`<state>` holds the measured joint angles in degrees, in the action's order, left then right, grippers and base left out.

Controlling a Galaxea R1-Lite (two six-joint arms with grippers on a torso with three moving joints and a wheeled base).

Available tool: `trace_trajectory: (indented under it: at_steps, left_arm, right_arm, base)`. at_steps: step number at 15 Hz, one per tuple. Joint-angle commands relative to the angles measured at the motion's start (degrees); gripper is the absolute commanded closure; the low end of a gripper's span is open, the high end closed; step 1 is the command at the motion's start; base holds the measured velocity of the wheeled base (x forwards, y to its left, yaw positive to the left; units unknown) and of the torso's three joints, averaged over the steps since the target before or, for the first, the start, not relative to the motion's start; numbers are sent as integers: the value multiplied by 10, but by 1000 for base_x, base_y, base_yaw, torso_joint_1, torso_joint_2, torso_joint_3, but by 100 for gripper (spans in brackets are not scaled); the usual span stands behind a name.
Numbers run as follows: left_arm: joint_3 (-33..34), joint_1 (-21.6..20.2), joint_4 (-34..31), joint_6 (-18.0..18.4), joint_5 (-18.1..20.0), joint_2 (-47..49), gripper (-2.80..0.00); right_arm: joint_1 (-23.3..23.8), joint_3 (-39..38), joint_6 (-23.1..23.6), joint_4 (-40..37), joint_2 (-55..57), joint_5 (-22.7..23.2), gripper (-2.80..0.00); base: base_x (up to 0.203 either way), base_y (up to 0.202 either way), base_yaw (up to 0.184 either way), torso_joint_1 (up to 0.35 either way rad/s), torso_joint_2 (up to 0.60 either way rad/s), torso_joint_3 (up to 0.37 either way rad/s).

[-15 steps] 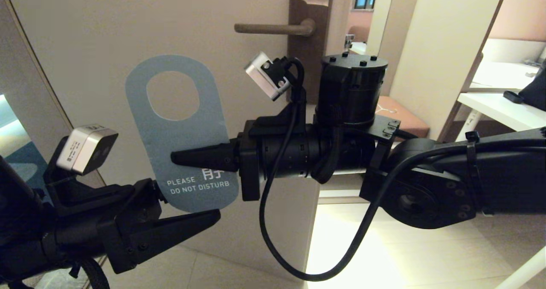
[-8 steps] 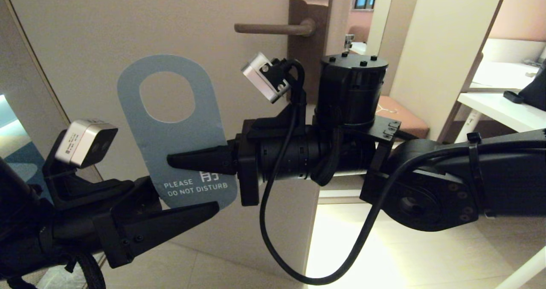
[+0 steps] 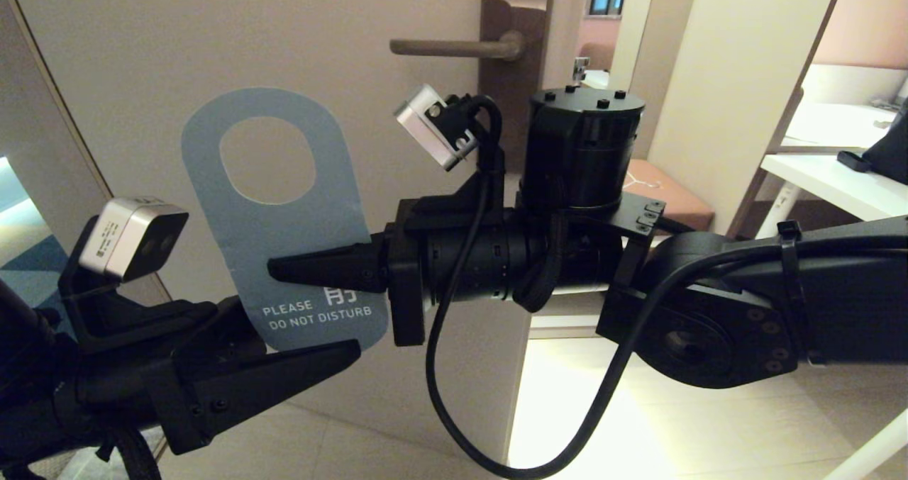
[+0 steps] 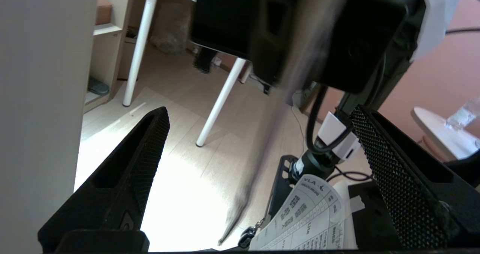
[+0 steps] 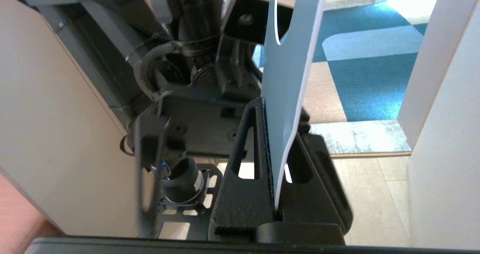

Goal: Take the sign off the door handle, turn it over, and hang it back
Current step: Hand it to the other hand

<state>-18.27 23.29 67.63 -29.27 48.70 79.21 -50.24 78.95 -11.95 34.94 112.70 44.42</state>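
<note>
door [image 3: 213, 33]: beige | floor [image 3: 709, 423]: pale tile, lit | desk [image 3: 837, 175]: white | carpet [image 5: 360, 59]: blue

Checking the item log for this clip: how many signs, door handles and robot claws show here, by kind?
Signs: 1, the sign
Door handles: 1, the door handle
Claws: 2, the right claw and the left claw
Total: 4

dim warm indoor light — floor [image 4: 180, 194] glare blown white — close sign [image 4: 262, 141] edge blurred
</note>
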Motion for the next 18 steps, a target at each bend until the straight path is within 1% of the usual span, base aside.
trace_trajectory:
  at_steps: [1, 3, 6, 8, 10, 18]
  left_arm:
    - [0, 6, 4, 2, 2, 0, -280]
    - [-1, 9, 4, 3, 2, 0, -280]
    - [-3, 9, 6, 4, 1, 1, -280]
    - [-3, 8, 22, 5, 0, 5, -280]
    - [-1, 9, 31, 5, 0, 5, -280]
    - [-1, 12, 31, -1, 1, 2, -280]
  right_arm:
    - [0, 1, -20, 2, 1, 2, 0]
    - [0, 4, -33, 2, -1, 2, 0]
    - [0, 1, -38, 2, -2, 1, 0]
    - [-1, 1, -58, 2, -2, 2, 0]
    - [-3, 2, -59, 2, -2, 2, 0]
    - [-8, 2, -57, 2, -2, 2, 0]
  base:
    - [0, 0, 0, 0, 0, 0]
    - [0, 0, 0, 0, 0, 0]
    - [0, 0, 0, 0, 0, 0]
    - [0, 0, 0, 0, 0, 0]
    - [0, 0, 0, 0, 0, 0]
    - [0, 0, 0, 0, 0, 0]
